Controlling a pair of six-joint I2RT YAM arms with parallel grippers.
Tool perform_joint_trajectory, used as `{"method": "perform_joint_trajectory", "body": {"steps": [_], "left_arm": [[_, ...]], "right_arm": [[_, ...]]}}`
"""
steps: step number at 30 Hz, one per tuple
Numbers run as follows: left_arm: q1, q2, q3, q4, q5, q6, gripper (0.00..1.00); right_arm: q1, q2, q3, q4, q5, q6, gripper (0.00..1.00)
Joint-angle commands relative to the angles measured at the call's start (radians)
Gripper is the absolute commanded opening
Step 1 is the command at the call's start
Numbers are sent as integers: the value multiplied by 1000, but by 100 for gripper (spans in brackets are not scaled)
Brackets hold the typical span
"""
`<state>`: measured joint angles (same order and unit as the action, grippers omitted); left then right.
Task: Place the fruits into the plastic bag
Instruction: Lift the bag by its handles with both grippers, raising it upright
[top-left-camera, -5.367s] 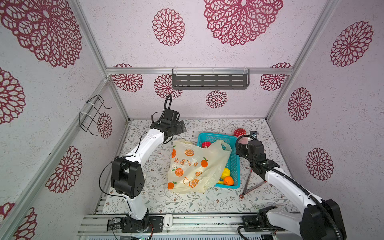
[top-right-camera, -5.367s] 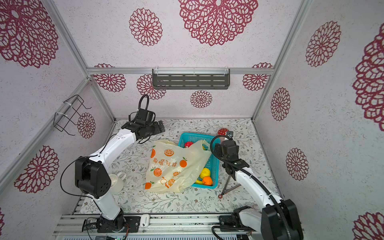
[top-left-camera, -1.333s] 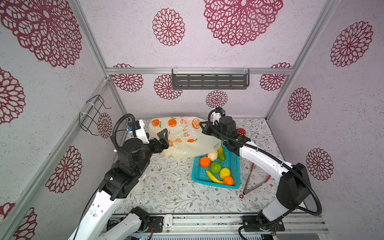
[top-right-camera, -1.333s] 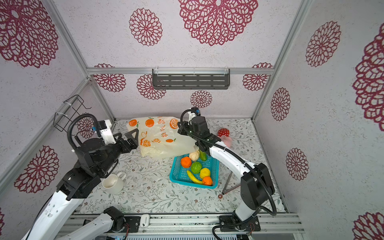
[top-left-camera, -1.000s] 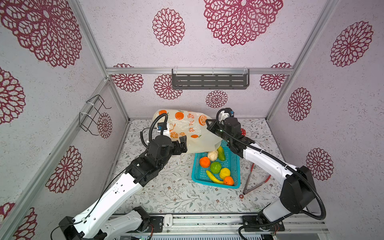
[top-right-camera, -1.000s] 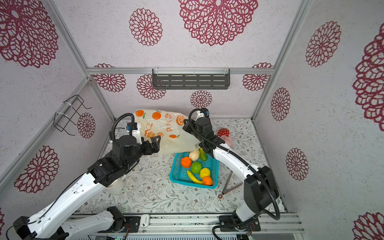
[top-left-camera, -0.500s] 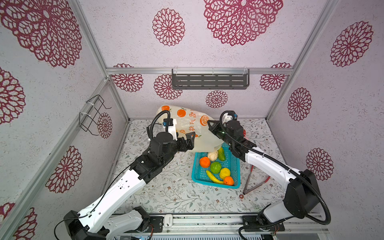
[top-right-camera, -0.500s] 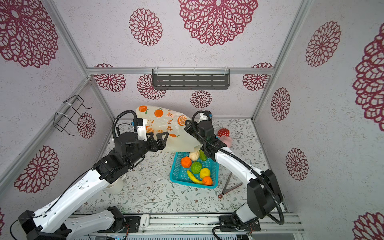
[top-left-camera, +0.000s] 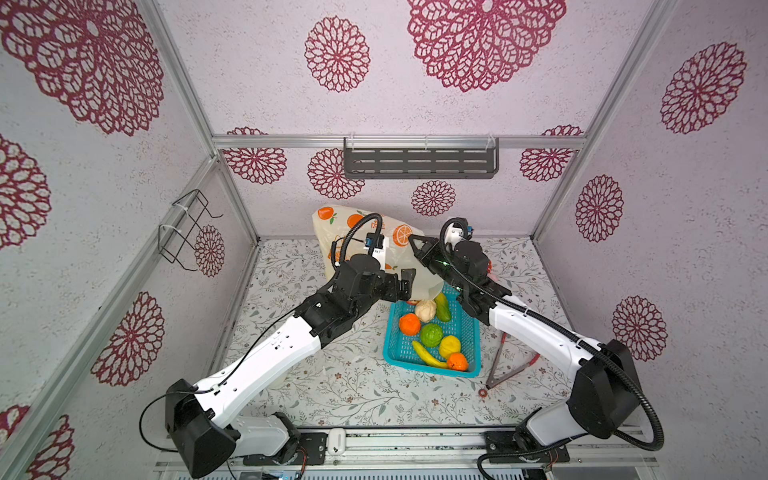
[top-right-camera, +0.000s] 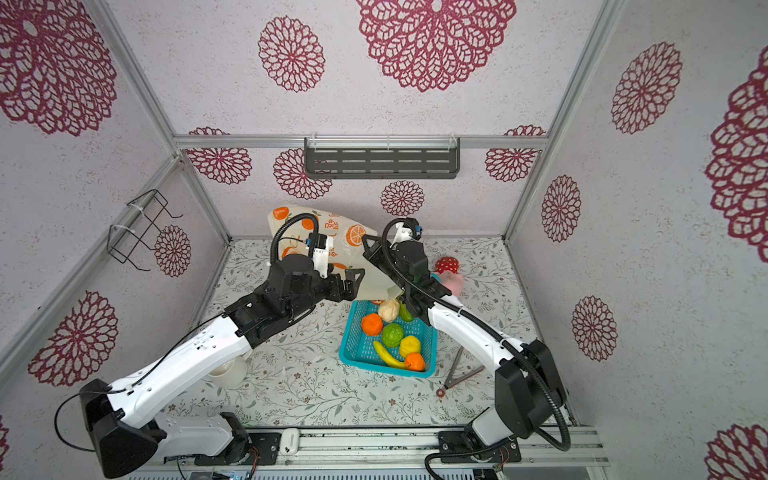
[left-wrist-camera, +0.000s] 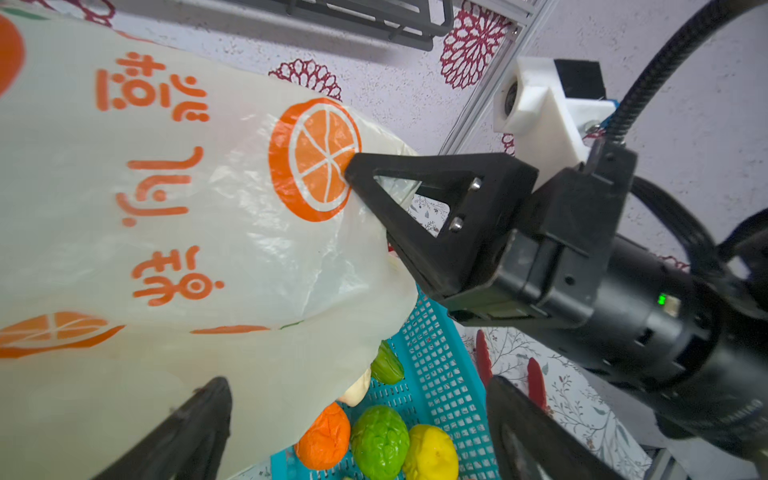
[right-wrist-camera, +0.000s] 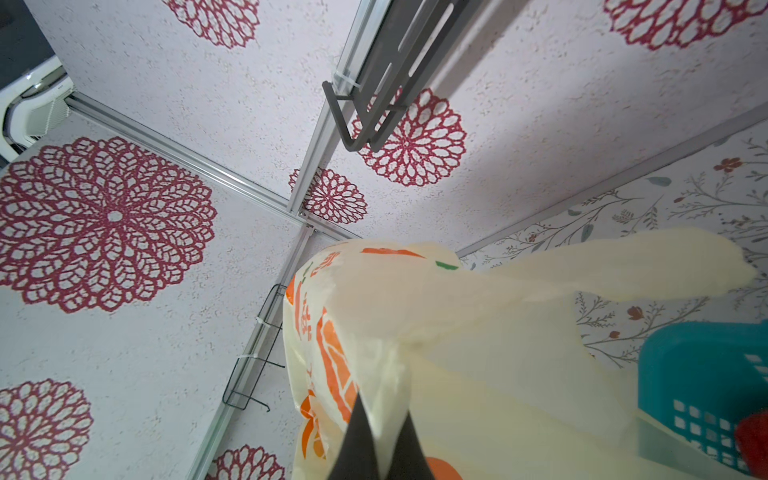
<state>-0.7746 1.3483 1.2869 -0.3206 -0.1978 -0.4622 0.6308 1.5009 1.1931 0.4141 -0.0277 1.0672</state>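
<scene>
Right end effector (top-left-camera: 410, 237) clenched on a thin cream orange-printed plastic bag (top-left-camera: 332, 220), held aloft; left end effector (top-left-camera: 404, 286), spread wide and empty, faces its hanging lower edge just ahead; colourful toy fruits (top-left-camera: 430, 334) lie in the teal mesh basket (top-left-camera: 432, 370) below.

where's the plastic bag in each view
Top view: plastic bag at back centre, held over the teal basket's far end.
Top view: bag at back centre, over the basket.
Left wrist: bag fills most of the frame, basket under it.
Right wrist: bag close up, pinched in the right gripper, basket beside it.
Shared landmark: the teal basket.
</scene>
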Motion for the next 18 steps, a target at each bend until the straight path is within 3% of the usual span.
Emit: {"method": "perform_joint_trajectory", "body": {"steps": [1, 13, 18], "left_arm": [[-5, 34, 39, -52, -43, 94, 97], [2, 135, 70, -6, -66, 223, 100], [13, 162, 79, 48, -63, 226, 95]], "right_arm": [[7, -63, -7, 71, -2, 35, 0], [9, -82, -9, 70, -28, 54, 0], [9, -77, -10, 71, -57, 80, 0]]}}
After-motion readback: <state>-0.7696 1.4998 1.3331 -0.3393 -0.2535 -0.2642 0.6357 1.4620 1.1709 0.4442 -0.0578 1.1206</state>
